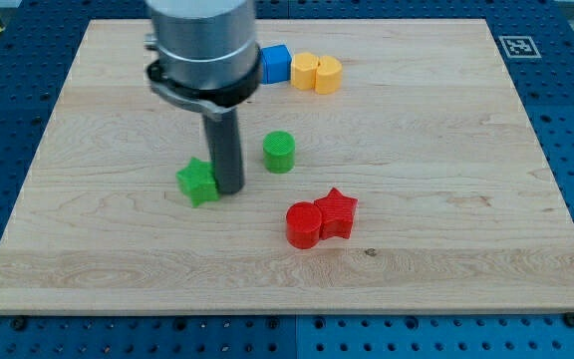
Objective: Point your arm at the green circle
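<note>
The green circle block (pixel 279 152) stands near the middle of the wooden board (pixel 446 199). My tip (pixel 230 188) rests on the board a little to its lower left, with a gap between them. The tip touches or nearly touches the right side of a green star block (pixel 197 181). The arm's grey body (pixel 203 45) comes down from the view's top.
A red circle block (pixel 303 224) and a red star block (pixel 337 212) sit together below the green circle. A blue cube (pixel 274 64), a yellow hexagon-like block (pixel 305 71) and a second yellow block (pixel 328 75) line up at the view's top, partly behind the arm.
</note>
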Action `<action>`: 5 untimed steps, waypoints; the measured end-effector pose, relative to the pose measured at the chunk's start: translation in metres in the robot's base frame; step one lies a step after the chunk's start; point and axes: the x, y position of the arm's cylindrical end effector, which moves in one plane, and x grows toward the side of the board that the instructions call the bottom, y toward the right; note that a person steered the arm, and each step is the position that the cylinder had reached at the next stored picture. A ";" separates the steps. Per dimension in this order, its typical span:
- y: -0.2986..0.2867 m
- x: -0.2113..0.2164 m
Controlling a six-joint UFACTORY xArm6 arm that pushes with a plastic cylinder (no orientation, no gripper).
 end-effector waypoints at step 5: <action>0.127 -0.016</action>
